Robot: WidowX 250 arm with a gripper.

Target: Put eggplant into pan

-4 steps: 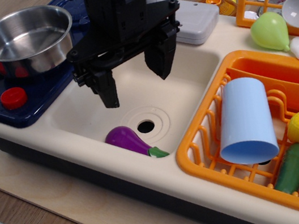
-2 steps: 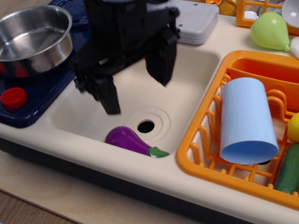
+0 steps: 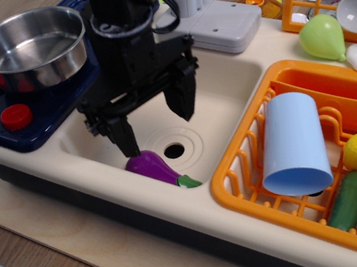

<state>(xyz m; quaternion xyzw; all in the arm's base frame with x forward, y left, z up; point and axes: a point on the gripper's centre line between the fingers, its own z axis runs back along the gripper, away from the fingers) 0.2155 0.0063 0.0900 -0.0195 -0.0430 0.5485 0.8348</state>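
Observation:
The purple eggplant [image 3: 154, 166] with its green stem cap lies on the floor of the cream sink, just left of the drain hole. My black gripper [image 3: 155, 125] hangs open right above it, jaws spread wide, the left fingertip [image 3: 126, 143] almost touching the eggplant's fat end. It holds nothing. The shiny steel pan [image 3: 32, 45] stands empty on the dark blue stove at the back left, its wire handle pointing left.
An orange dish basket [image 3: 252, 162] at the right holds a light blue cup [image 3: 293, 143], a dark green cucumber [image 3: 347, 200] and a yellow toy. Red knobs [image 3: 16, 117] sit on the stove front. A grey faucet block [image 3: 229, 25] stands behind the sink.
My gripper has come down and shifted a little left and forward into the sink, closer to the eggplant. It has stayed open. The eggplant and pan have not moved.

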